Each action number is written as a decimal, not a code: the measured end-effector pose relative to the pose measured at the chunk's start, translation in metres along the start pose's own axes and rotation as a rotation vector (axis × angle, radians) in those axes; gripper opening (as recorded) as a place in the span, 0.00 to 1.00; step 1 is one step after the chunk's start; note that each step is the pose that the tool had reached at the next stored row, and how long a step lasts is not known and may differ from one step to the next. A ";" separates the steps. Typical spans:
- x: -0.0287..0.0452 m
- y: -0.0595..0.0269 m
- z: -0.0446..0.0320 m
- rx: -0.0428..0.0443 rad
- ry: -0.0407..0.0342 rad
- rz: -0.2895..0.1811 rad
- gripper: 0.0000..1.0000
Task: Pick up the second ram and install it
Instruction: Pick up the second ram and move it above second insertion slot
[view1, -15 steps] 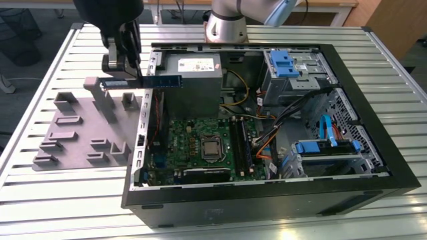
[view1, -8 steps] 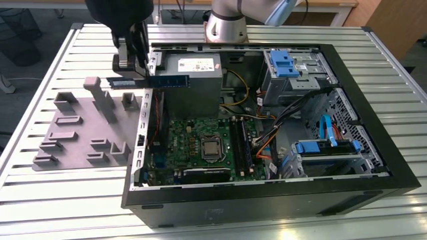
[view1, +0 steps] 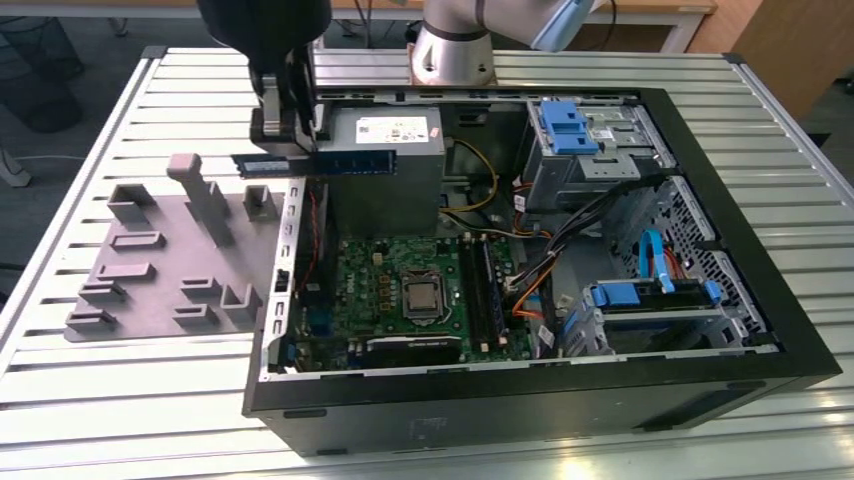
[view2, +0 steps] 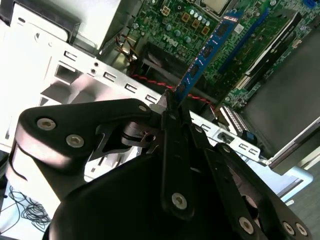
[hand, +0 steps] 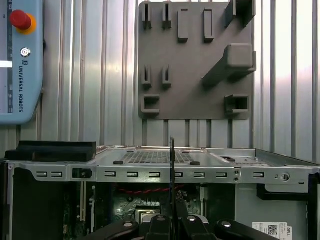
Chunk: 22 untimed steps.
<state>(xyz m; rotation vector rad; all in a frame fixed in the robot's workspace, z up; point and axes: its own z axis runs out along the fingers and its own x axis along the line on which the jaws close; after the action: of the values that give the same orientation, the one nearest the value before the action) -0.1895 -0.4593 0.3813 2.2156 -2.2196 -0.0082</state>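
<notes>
Second ram (view1: 350, 163) hangs in the air, long edge level, over the case (view1: 534, 400) wall on the exterior view's left, just in front of the power supply (view1: 387, 128). Gripper (view1: 287, 135) jaws closed on the ram, pinching its flat faces; both wrist views show this (view2: 207, 50) (hand: 172, 160). Ram is well above the motherboard (view1: 387, 285), not seated. Grey tray (view1: 147, 275) sits on the table (view1: 747, 130) beside the case.

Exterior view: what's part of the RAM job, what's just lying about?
Job: second ram, clamped in the gripper; motherboard.
Lying about: grey tray; power supply; blue drive caddy.
</notes>
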 end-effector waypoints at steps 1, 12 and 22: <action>0.0000 -0.0018 0.0000 0.0000 0.0000 0.000 0.14; 0.0000 -0.0226 -0.0002 0.0000 0.0000 0.000 0.14; -0.0001 -0.0406 -0.0003 0.0000 -0.0001 0.000 0.14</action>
<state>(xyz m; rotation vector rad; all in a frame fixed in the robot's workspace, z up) -0.1489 -0.4593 0.3812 2.2157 -2.2197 -0.0082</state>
